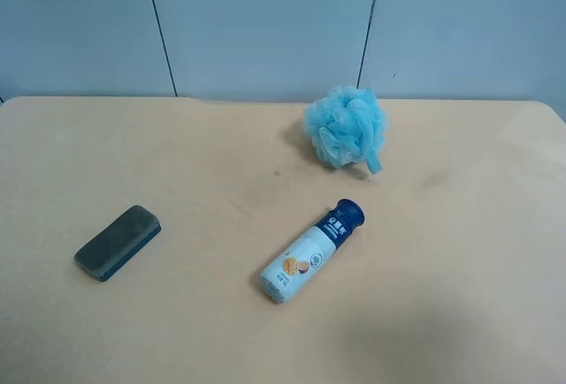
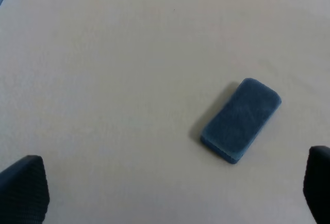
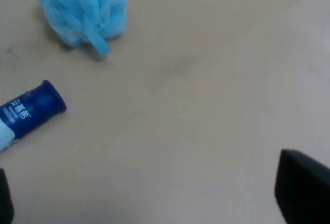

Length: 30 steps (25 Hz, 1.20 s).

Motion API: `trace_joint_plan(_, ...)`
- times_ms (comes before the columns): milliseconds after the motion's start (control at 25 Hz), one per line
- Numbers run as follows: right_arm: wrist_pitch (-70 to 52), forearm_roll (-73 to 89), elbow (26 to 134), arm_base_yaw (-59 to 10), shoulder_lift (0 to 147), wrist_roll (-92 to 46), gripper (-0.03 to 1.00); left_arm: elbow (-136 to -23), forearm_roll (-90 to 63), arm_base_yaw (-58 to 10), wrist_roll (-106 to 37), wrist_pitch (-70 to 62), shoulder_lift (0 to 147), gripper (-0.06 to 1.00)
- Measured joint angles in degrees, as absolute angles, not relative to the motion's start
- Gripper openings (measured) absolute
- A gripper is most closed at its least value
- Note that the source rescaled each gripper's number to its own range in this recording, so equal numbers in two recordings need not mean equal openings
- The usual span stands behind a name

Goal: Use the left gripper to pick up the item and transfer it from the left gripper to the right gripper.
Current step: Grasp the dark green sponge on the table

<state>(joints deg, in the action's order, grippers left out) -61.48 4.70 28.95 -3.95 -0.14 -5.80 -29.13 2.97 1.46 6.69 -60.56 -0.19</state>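
The item, a flat dark grey-green block [image 1: 118,241], lies on the table at the exterior high view's left. It also shows in the left wrist view [image 2: 241,120], lying flat and apart from the fingers. My left gripper [image 2: 170,195] is open and empty, with only its two black fingertips [image 2: 23,190] showing at the picture's edges. My right gripper [image 3: 154,201] is open and empty, its fingertips [image 3: 304,188] wide apart above bare table. Neither arm shows in the exterior high view.
A white bottle with a navy cap [image 1: 312,250] lies on its side mid-table; its cap shows in the right wrist view [image 3: 38,105]. A fluffy light-blue mesh puff [image 1: 346,127] sits behind it, also in the right wrist view [image 3: 82,10]. A grey-blue wall [image 1: 265,21] backs the tan table [image 1: 460,225].
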Motion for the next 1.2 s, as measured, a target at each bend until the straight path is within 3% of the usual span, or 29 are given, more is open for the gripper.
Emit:
trace_joint_plan(720, -61.48, 4.7, 28.95, -3.95, -0.14, -5.8, 1.0, -29.28, 2.97, 1.46, 6.69, -60.61, 1.17, 1.0)
trace_joint_plan(1200, -61.48, 4.7, 28.95, -3.95, -0.14, -5.8, 1.0, -41.2, -2.17, 1.1, -8.28, -58.98, 34.03, 1.0)
